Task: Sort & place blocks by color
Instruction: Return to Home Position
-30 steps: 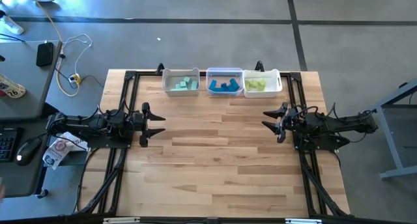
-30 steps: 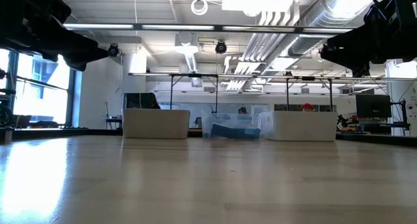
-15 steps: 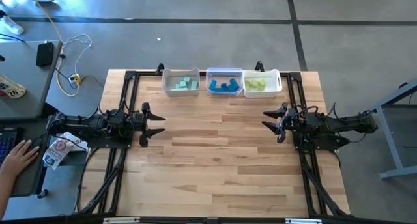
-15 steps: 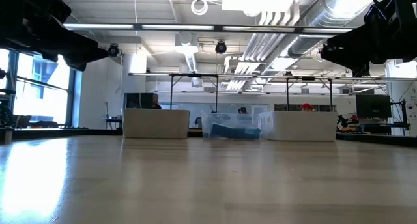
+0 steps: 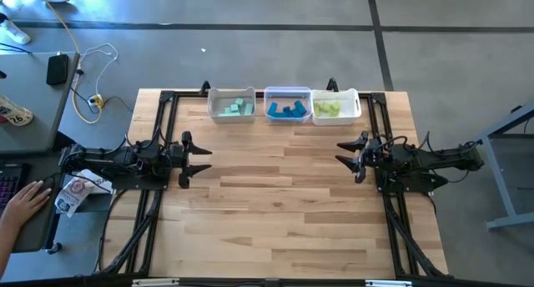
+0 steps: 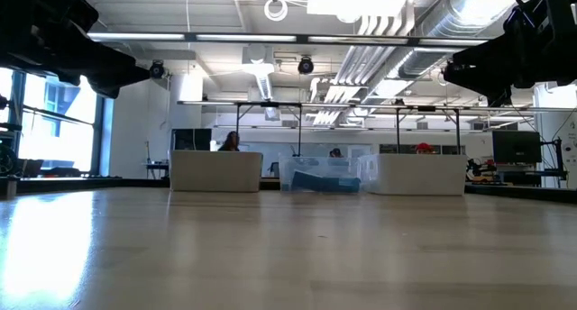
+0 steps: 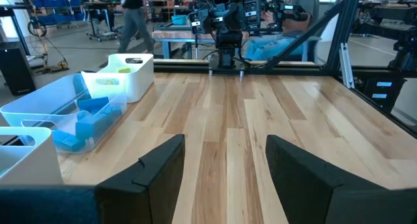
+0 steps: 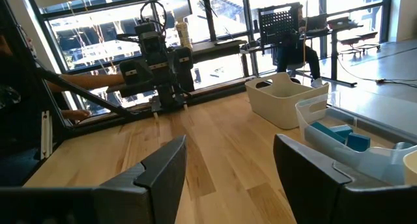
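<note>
Blocks (image 5: pixel 288 110): probably light, rigid, smooth-sided; best pinched across two flat faces. Sorted into bins (image 5: pixel 288 89) on bench (image 5: pixel 275 203). Left gripper (image 5: pixel 203 160), right gripper (image 5: pixel 342 153): spread open, holding nothing.

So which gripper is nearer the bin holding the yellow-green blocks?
Right. The right gripper sits close to the bin, on the same side of the table; the left gripper is over on the opposite side.

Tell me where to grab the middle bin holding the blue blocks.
Pinch the middle bin by its near long wall, from above: the left bin and right bin flank its short ends, and its top is open. The left gripper and right gripper hang open at the table's sides.
</note>
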Available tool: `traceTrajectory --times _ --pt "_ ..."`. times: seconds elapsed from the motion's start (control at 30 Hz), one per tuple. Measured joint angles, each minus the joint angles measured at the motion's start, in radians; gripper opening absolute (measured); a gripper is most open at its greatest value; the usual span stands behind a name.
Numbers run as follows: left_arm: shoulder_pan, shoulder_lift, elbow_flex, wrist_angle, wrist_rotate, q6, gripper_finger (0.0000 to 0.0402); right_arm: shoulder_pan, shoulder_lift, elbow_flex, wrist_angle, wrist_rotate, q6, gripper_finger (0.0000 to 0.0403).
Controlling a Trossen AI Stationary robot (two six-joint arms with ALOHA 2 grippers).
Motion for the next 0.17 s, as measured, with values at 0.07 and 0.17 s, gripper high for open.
traceTrajectory --times 0.07,0.17 --pt "0.000 0.000 0.000 0.000 0.000 0.001 0.0202 0.000 0.000 0.000 0.000 0.000 0.000 0.0216" --pt "0.000 0.000 0.000 0.000 0.000 0.000 0.0202 0.000 0.000 0.000 0.000 0.000 0.000 0.0216"
